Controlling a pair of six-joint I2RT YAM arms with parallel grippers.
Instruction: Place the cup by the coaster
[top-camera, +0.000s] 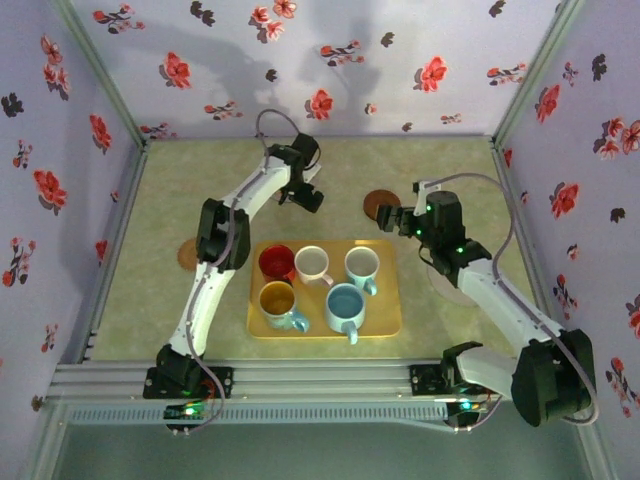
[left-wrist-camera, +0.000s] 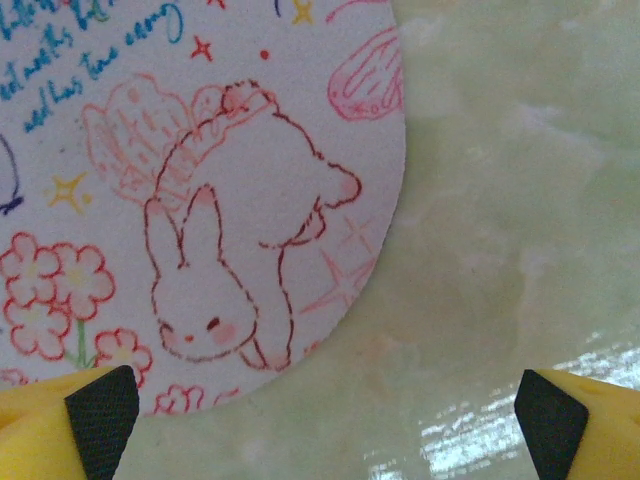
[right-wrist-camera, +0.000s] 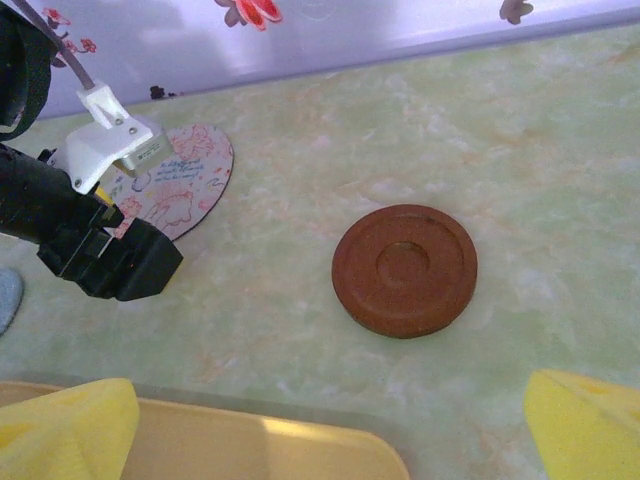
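the left gripper (left-wrist-camera: 325, 405) hangs low over the far middle of the table (left-wrist-camera: 500, 200). its yellow fingers with black pads (left-wrist-camera: 100, 405) are spread wide and hold nothing, and a printed coaster (left-wrist-camera: 200, 180) lies under it. the right gripper (right-wrist-camera: 328, 425) is likewise spread apart and empty. it looks down on a round brown coaster (right-wrist-camera: 405, 270) just beyond the far edge of the yellow tray (right-wrist-camera: 250, 445). the cups all sit on that tray, nearer than both grippers: a red cup (top-camera: 277, 262), a cream cup (top-camera: 313, 264), a pale green cup (top-camera: 361, 266), a yellow cup (top-camera: 277, 298) and a blue cup (top-camera: 345, 306). none is lifted yet.

risks, as i judge them:
- the cups stand close together, so fingers coming down on one could knock its neighbour or catch a handle.
- the task names no particular cup, and a second brown coaster (top-camera: 187, 253) lies left of the tray, so a wrong pairing is possible.
- the two arms are close at the far side and could clash.

the printed coaster carries a red-line rabbit, flowers and blue cursive cut off at the frame edge, which i cannot read surely. i can make out no brand marks.
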